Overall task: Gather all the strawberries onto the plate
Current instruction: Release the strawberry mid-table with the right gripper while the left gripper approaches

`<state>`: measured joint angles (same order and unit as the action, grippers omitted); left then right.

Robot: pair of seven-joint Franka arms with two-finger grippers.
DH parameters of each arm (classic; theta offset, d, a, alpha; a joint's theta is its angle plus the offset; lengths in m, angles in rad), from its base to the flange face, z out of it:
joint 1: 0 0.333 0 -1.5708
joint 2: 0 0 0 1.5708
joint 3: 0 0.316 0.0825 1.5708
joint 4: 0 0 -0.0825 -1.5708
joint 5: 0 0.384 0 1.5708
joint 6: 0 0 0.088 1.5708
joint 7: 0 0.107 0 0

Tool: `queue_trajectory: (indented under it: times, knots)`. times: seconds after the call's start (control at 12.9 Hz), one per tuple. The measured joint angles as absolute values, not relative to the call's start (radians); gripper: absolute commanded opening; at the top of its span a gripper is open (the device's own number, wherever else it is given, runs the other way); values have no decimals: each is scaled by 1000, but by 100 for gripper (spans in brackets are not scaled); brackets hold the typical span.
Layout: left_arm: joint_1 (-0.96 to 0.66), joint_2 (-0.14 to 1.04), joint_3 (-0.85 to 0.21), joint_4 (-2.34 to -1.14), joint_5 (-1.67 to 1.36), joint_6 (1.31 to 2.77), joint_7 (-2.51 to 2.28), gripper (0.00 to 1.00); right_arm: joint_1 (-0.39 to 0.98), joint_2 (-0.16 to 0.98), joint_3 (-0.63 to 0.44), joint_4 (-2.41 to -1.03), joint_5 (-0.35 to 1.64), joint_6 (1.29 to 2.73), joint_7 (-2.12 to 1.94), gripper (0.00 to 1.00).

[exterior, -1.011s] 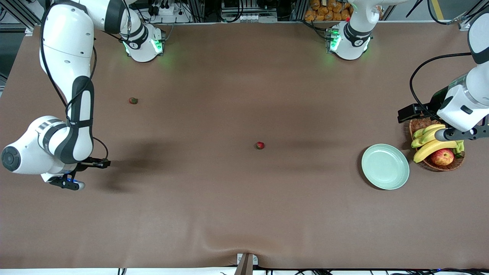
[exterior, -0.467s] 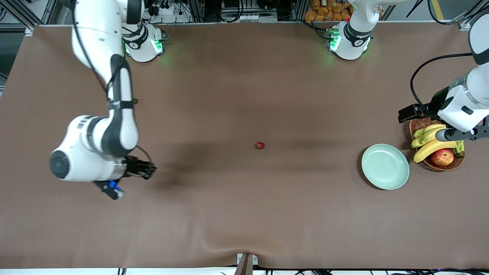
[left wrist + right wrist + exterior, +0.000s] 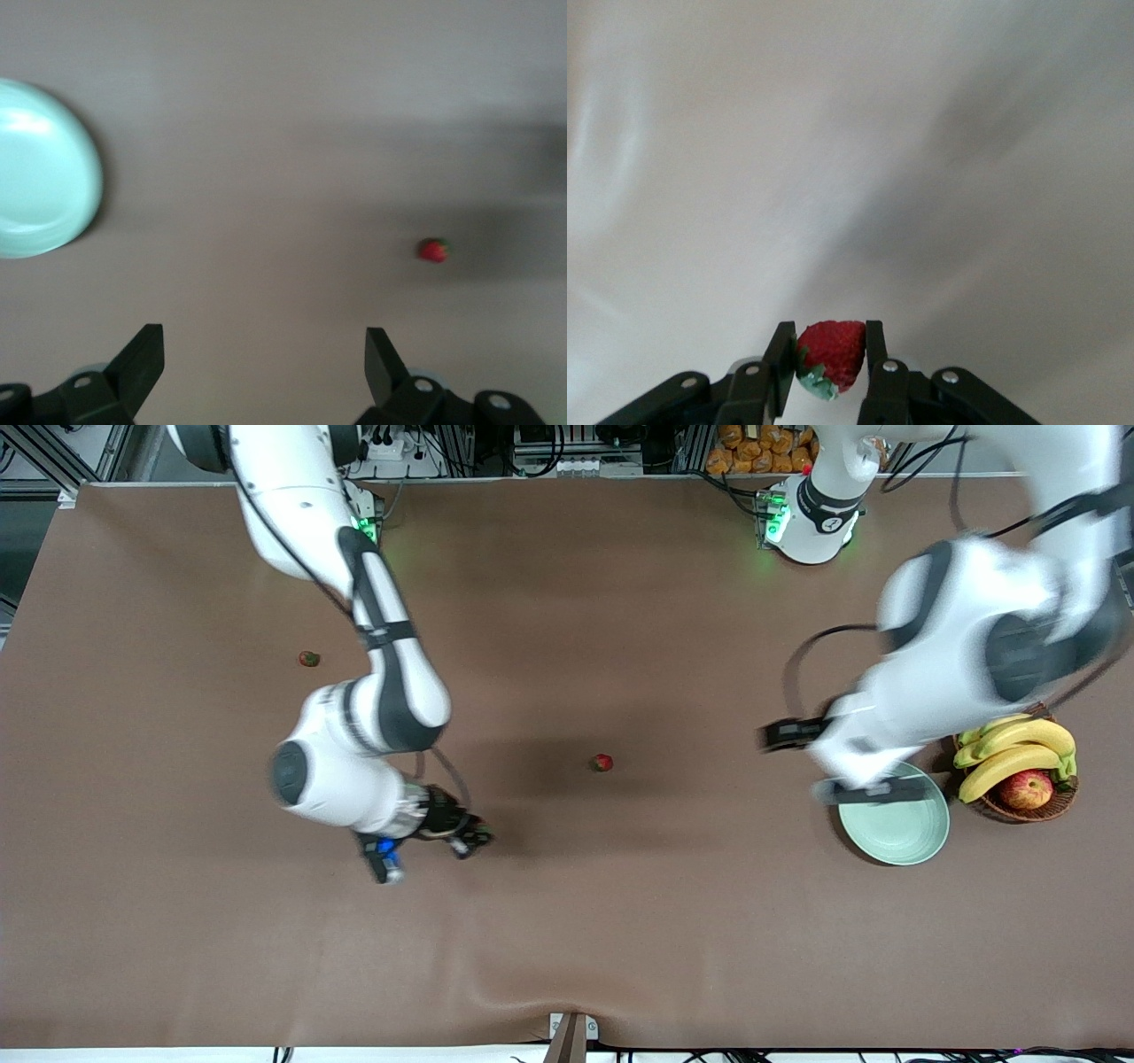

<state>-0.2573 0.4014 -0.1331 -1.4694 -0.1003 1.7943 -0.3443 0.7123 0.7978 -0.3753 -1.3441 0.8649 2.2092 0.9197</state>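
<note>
My right gripper (image 3: 465, 840) is shut on a strawberry (image 3: 831, 354), held between its fingers above the bare table; the berry is hidden in the front view. A second strawberry (image 3: 602, 763) lies mid-table and also shows in the left wrist view (image 3: 433, 251). A third strawberry (image 3: 308, 659) lies toward the right arm's end, farther from the front camera. The mint-green plate (image 3: 899, 833) sits toward the left arm's end and shows in the left wrist view (image 3: 40, 168). My left gripper (image 3: 873, 788) is open and empty (image 3: 263, 341), over bare table between the plate and the mid-table strawberry.
A wicker basket (image 3: 1054, 806) with bananas (image 3: 1010, 748) and a red-yellow apple (image 3: 1025, 789) stands beside the plate at the left arm's end. A brown cloth (image 3: 567, 939) covers the table, with a wrinkle at its front edge.
My right gripper has moved from the right arm's end toward the middle of the table. My left gripper has swung from over the basket to over bare table beside the plate.
</note>
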Motion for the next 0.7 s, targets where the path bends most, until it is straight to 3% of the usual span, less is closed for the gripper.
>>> queue_trajectory:
  times: [0.23,0.54,0.62,0.7]
  knots:
    - [-397,535,-125,-1452,-85,1942,-349,100,716,877,-252,-1309,865,2414,991,0]
    - [-345,554,-111,-1420,-81,1949,-251,100,749,986,-220,-1230,866,2502,1056,0]
    - [-341,556,-111,-1421,-81,1946,-234,100,762,999,-214,-1226,866,2517,1069,12]
    - [-345,562,-112,-1422,-81,1945,-230,100,774,1008,-209,-1224,866,2524,1080,49]
